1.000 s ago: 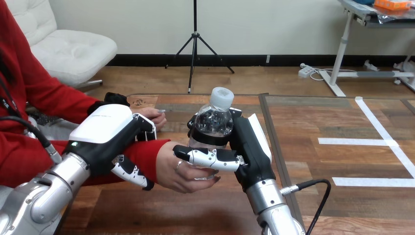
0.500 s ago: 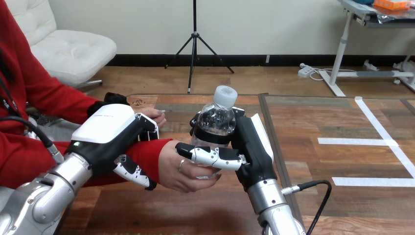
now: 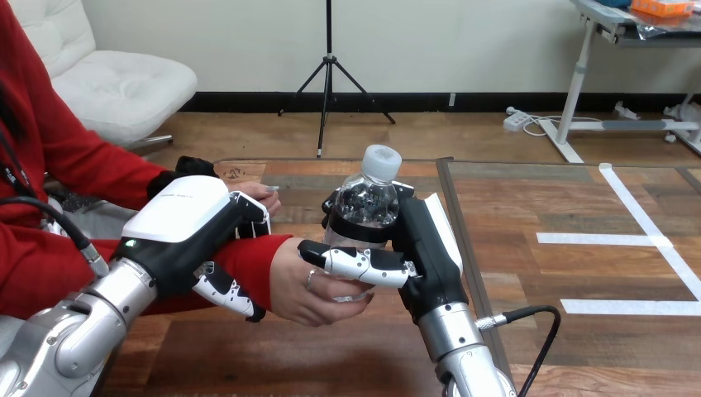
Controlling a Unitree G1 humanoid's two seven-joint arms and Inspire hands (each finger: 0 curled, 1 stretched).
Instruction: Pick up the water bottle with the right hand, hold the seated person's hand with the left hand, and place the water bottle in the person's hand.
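The water bottle [image 3: 364, 207] is held near upright, with its long axis close to vertical and its white cap pointing up, leaning slightly toward the view's right. It is clamped by the curled fingers of the right hand [image 3: 423, 244], and its base is cupped in the person's hand [image 3: 302, 289]. The person's red-sleeved wrist is gripped by the left hand [image 3: 186, 219], whose fingers are curled round it.

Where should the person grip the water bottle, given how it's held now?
Low on the water bottle, from the view's left and beneath: it stands upright, the right hand wraps its middle from the right, and the person's hand cups its base.
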